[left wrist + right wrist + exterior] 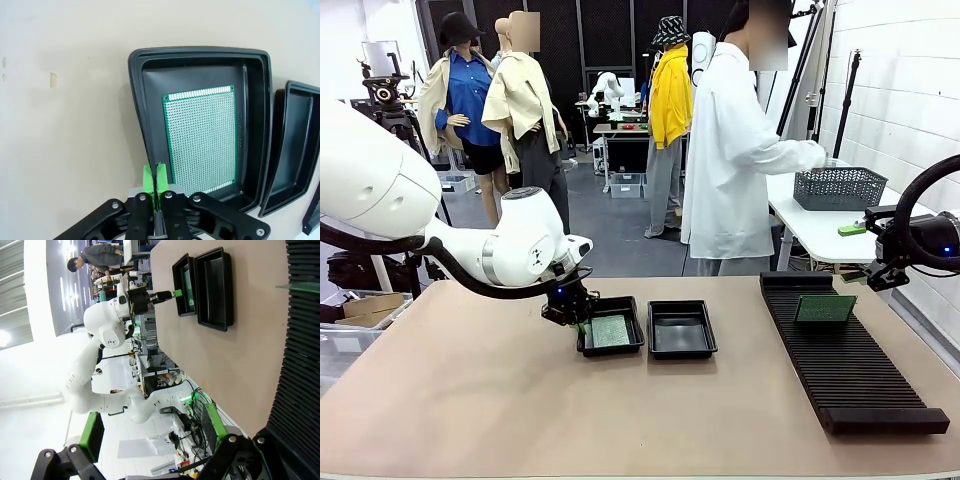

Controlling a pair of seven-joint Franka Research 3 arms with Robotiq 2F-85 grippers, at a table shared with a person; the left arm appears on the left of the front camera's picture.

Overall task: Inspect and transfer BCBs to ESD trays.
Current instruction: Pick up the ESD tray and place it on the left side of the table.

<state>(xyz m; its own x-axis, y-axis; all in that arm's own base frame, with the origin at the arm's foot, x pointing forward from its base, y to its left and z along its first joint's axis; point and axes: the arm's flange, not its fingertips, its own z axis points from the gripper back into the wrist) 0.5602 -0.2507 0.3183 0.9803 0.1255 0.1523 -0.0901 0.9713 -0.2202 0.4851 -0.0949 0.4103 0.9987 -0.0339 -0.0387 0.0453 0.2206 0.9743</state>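
The left gripper [155, 177] has its green pads closed on the left rim of the left ESD tray [200, 51], mid-desk. One BCB [201, 140] lies flat inside that tray. A sideways drag could shove this tray into the empty tray [680, 304] beside it, jolting the board. The right gripper [152, 432] stands wide open near a second BCB [824, 308], propped at the far end of the rack [850, 370].

The left gripper [154, 178] grips the left rim of the ESD tray [200, 56] holding a green BCB [202, 138].
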